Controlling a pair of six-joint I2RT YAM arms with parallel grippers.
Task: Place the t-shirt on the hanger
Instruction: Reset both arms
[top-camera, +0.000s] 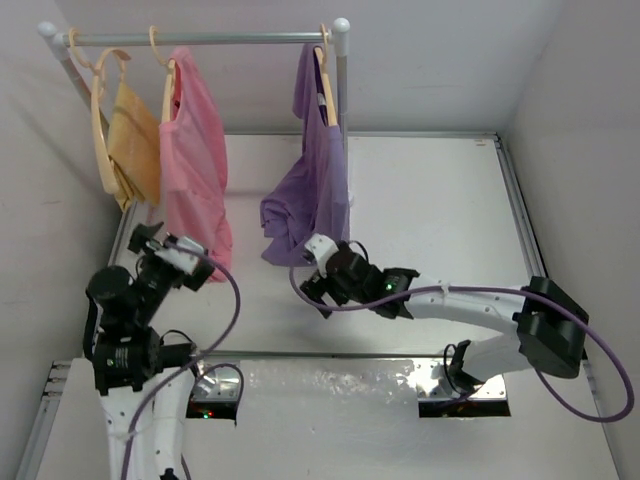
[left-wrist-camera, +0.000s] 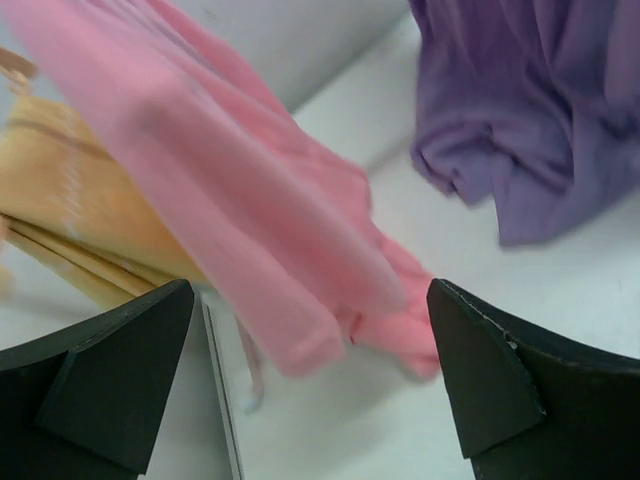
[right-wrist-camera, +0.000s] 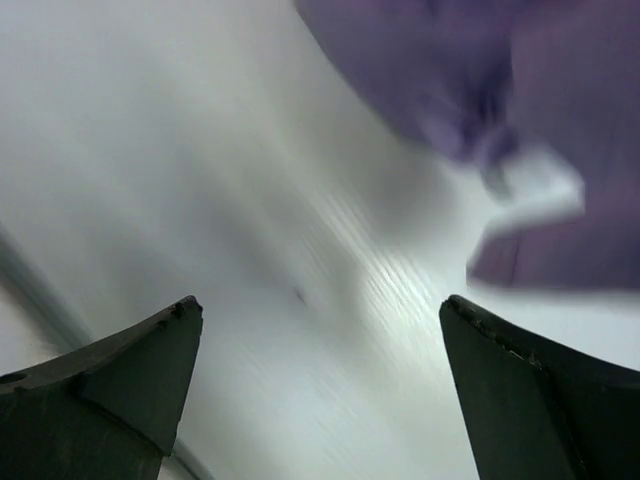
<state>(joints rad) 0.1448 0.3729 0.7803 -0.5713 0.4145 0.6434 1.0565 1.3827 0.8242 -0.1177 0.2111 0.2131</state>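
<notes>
Left fingers (left-wrist-camera: 110, 385) gape wide, empty, near the soft pink fabric t-shirt (left-wrist-camera: 250, 210); right fingers (right-wrist-camera: 110, 395) equally spread, empty, by the purple fabric shirt (right-wrist-camera: 570, 110).

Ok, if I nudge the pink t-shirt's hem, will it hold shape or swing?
Probably floppy: the t-shirt hangs in soft folds from the hanger. Likely to swing, since the hanger only hooks over the rail.

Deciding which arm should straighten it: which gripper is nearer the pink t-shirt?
Left. The left gripper sits open just left of the t-shirt's lower hem. The right gripper is farther right, below the purple shirt.
</notes>
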